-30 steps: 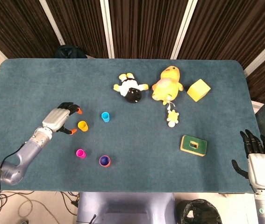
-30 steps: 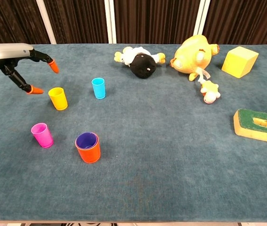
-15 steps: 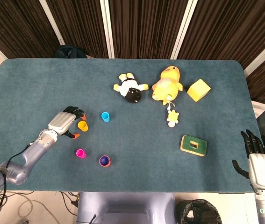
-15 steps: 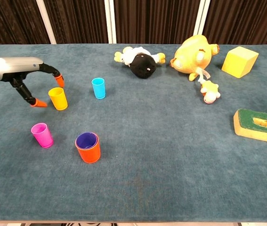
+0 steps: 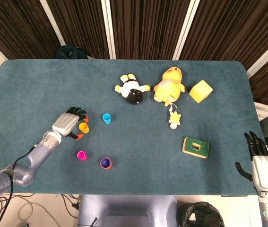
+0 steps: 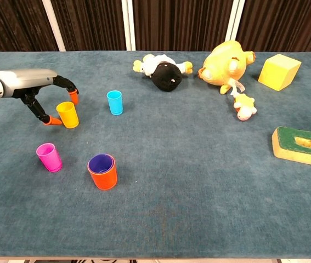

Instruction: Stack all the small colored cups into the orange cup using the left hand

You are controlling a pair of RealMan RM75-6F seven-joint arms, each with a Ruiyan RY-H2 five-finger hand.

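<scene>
The orange cup (image 6: 102,174) (image 5: 106,163) stands near the table's front with a purple cup nested in it. A pink cup (image 6: 49,156) (image 5: 81,155) stands to its left and a blue cup (image 6: 114,102) (image 5: 106,118) further back. My left hand (image 6: 32,82) (image 5: 67,124) reaches around the yellow cup (image 6: 68,114) (image 5: 83,127), orange-tipped fingers spread on either side of it; I cannot tell whether they touch it. My right hand (image 5: 264,161) hangs off the table's front right corner with its fingers apart, holding nothing.
At the back lie a black-and-white plush (image 6: 163,71), a yellow duck plush (image 6: 226,63) with a small chick (image 6: 244,107), and a yellow block (image 6: 278,71). A green block with a slot (image 6: 303,147) sits at the right.
My left hand has moved right and down to the yellow cup, and its fingers now sit on both sides of it. The cups and the right hand have not moved.
</scene>
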